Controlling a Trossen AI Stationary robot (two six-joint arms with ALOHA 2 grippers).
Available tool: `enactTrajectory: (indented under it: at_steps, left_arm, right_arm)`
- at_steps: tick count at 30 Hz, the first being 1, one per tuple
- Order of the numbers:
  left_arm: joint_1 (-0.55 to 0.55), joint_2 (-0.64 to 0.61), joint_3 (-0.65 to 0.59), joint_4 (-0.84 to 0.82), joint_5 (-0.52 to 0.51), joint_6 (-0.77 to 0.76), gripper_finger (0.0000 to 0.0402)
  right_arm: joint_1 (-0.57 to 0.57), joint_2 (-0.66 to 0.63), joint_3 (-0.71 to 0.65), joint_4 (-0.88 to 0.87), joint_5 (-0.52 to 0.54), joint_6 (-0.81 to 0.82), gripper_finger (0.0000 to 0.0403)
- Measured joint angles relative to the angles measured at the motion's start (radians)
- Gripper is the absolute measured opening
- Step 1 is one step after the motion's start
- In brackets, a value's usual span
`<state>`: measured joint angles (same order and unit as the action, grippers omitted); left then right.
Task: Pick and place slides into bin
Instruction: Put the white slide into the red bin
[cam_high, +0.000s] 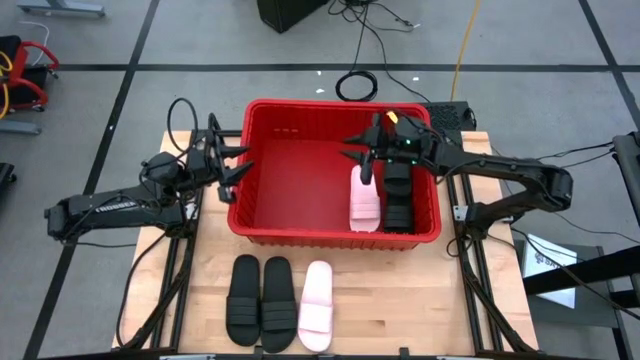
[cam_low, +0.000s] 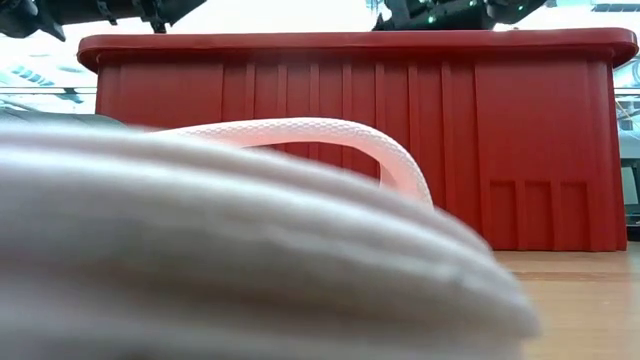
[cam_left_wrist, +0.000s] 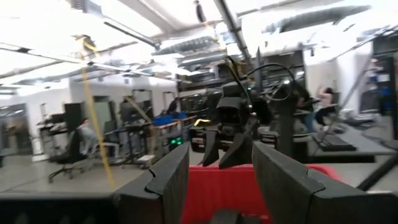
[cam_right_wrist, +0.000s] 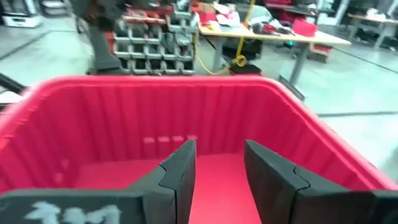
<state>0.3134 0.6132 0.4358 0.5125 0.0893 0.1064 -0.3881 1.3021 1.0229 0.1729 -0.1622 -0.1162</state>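
The red bin (cam_high: 290, 180) stands at the middle of the table. Inside it, by its right wall, a pale pink slide (cam_high: 364, 196) lies flat beside a black slide (cam_high: 400, 205). On the table in front of the bin lie two black slides (cam_high: 245, 298) (cam_high: 277, 303) and a pale pink slide (cam_high: 318, 305), soles down. The pink one fills the low view (cam_low: 300, 135), close and blurred. My left gripper (cam_high: 238, 168) is open and empty at the bin's left rim. My right gripper (cam_high: 352, 152) is open and empty above the bin's right half; its wrist view (cam_right_wrist: 221, 165) shows bare bin floor ahead.
Bare wooden table (cam_high: 420, 300) lies to the right of the three slides. The bin's left half holds nothing. Cables and equipment lie on the floor beyond the table's far edge. People sit in the room behind, in the left wrist view (cam_left_wrist: 78, 146).
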Motion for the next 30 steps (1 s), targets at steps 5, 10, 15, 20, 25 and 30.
enactTrajectory:
  at_steps: [5,10,15,20,25,30]
  left_arm:
    - [-0.028,0.0,0.0,0.01,0.08,0.015,0.0184]
    - [-0.07,0.0,0.0,0.009,0.102,0.012,0.0184]
    - [-0.131,0.0,0.0,0.0,0.103,0.015,0.0184]
    - [-0.222,0.0,0.0,-0.038,0.103,0.025,0.0184]
    - [-0.326,0.0,0.0,-0.048,0.066,0.072,0.0184]
    - [-0.421,0.0,0.0,-0.046,-0.018,0.102,0.0184]
  right_arm:
    - [0.08,-0.027,0.0,-0.001,0.0,0.0,0.0125]
    - [0.169,-0.041,0.0,0.001,0.001,0.001,0.0125]
    - [0.269,-0.043,0.0,0.002,0.002,0.009,0.0125]
    - [0.374,-0.042,0.0,0.003,0.004,0.034,0.0125]
    - [0.481,-0.025,0.0,0.038,0.004,0.039,0.0125]
    - [0.578,0.022,0.0,0.064,0.011,0.052,0.0125]
